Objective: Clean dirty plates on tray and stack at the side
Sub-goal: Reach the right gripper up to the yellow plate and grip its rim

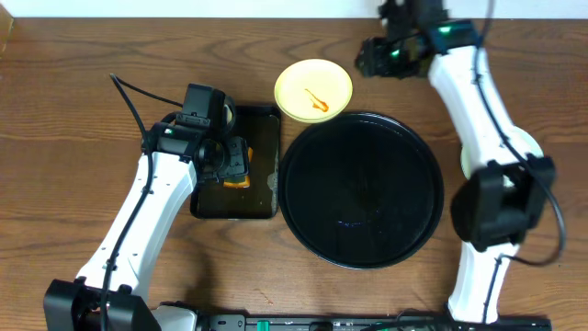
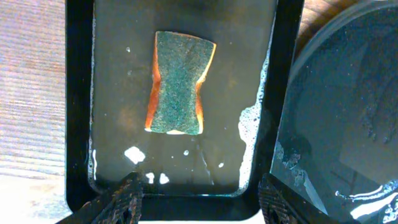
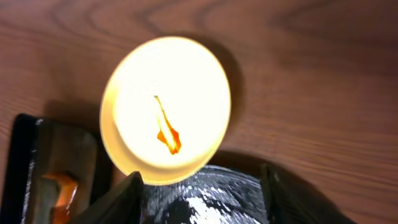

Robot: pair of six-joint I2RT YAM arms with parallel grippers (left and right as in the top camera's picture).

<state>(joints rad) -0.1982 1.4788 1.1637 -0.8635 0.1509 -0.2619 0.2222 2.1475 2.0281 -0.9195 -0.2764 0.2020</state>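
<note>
Yellow plate [image 1: 313, 90] lies near right end effector [image 1: 364, 58].

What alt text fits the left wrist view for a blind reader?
A green sponge with orange edges lies in a rectangular black tray of soapy water. The open left gripper hangs above; the round tray shows at right.

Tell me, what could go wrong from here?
The yellow plate seems to perch partly on the rim of the round tray; the open right tool could tip it while grasping. The sponge lies in soapy water in the rectangular tray; lifted by the left tool, it may drip on the wooden table.
</note>
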